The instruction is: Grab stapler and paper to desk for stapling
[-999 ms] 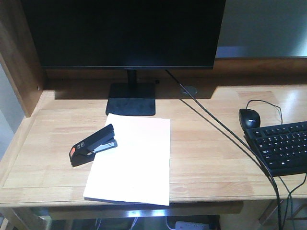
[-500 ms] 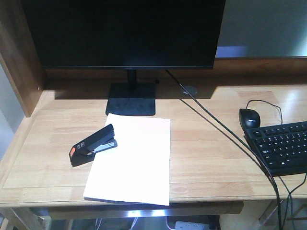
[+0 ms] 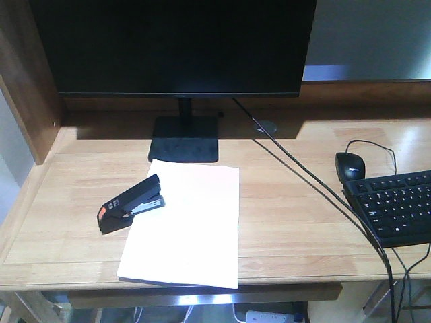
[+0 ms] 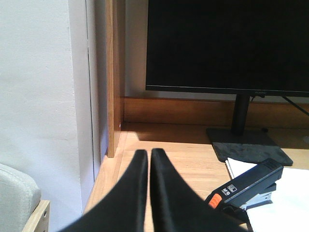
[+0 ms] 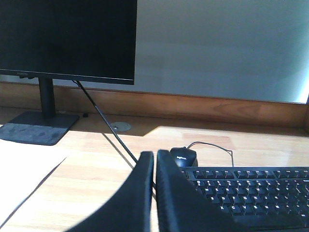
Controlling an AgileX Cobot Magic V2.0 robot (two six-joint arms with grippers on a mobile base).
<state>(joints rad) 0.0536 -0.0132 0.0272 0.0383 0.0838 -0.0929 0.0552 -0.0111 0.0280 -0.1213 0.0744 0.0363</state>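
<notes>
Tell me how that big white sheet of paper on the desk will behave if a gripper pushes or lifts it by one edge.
The large plain white sheet of paper lies flat and thin, so it would probably flop if lifted by an edge. Its near edge overhangs the light-wood desk, so a push may slide it off. The small black stapler overlapping its left edge might drag along.

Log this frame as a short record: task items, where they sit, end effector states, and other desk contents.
stapler: black with orange-red patch, lying on the desk, front end over the paper's left edge
paper: white sheet flat on the desk, front of the monitor base
desk: light wood
left end effector: shut, empty, left of the stapler
right end effector: shut, empty, near the keyboard
other: monitor, mouse, keyboard
</notes>
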